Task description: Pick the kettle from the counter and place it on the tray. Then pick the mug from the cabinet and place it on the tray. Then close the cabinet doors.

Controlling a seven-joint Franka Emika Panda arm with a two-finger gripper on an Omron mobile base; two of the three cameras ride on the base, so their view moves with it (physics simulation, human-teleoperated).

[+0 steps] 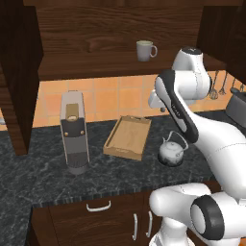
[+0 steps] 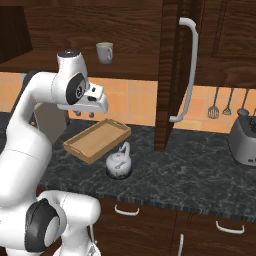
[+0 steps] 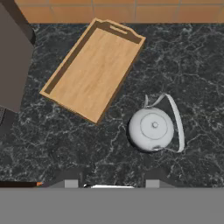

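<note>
Hand view: the kettle (image 3: 152, 129) is seen standing on the counter (image 3: 183, 65) just beside the tray (image 3: 94, 68). The gripper (image 3: 111, 181) is held above, jaws apart and empty. The mug (image 1: 145, 50) is shelved in the cabinet (image 1: 96, 29).

Silver kettle (image 3: 151, 129) upright on counter (image 3: 183, 65) beside empty tray (image 3: 94, 70); mug (image 1: 145, 50) in open cabinet (image 1: 96, 29).

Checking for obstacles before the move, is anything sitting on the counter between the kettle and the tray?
No. In the hand view only bare counter separates the kettle from the tray; they sit apart, not touching.
</note>
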